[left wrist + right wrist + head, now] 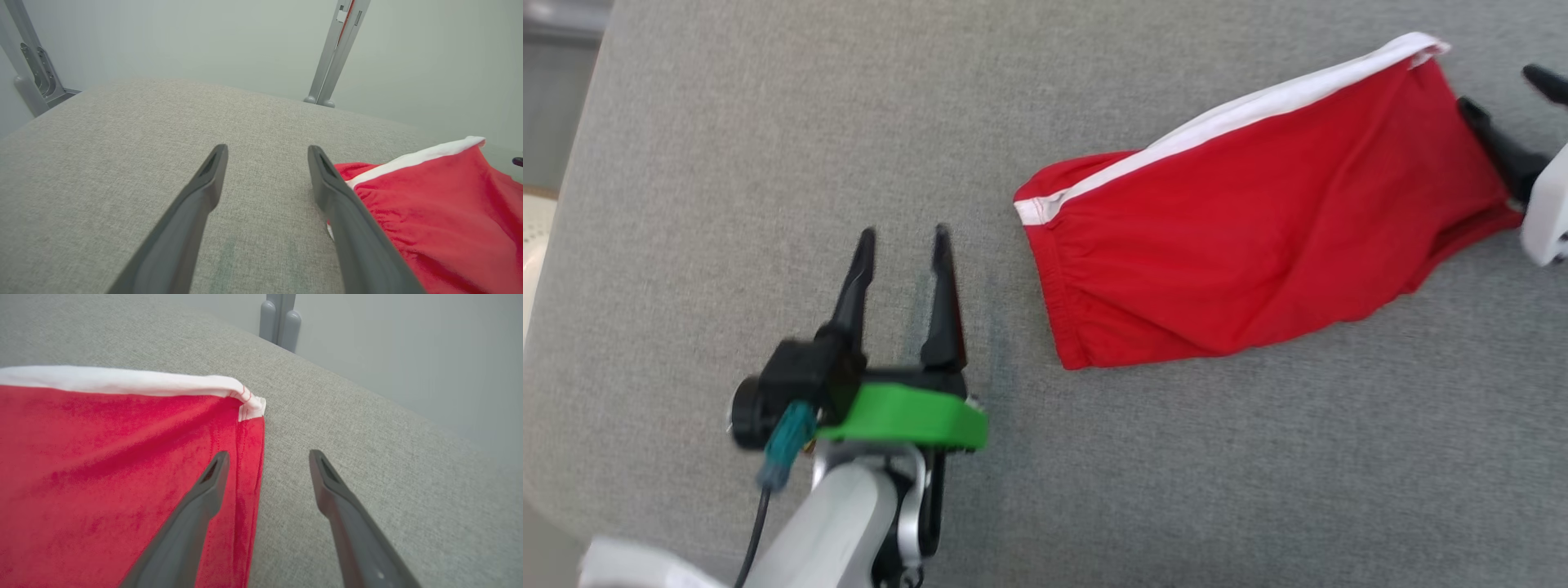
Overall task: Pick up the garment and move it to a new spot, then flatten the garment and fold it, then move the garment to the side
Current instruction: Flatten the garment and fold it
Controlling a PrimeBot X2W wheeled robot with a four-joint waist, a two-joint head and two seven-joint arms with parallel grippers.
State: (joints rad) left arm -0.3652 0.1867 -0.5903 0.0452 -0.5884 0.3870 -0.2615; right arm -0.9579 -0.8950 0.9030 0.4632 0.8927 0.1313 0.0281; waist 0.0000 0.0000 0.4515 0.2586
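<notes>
Red shorts lie flat, apparently folded, right of centre on the grey pad; left gripper open and empty to their left, right gripper open astride their right hem, probably lined up for the side move.

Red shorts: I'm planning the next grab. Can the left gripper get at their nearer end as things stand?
Probably yes. The left gripper stands open over the bare grey surface, and the red shorts lie just to its right with nothing between them.
</notes>
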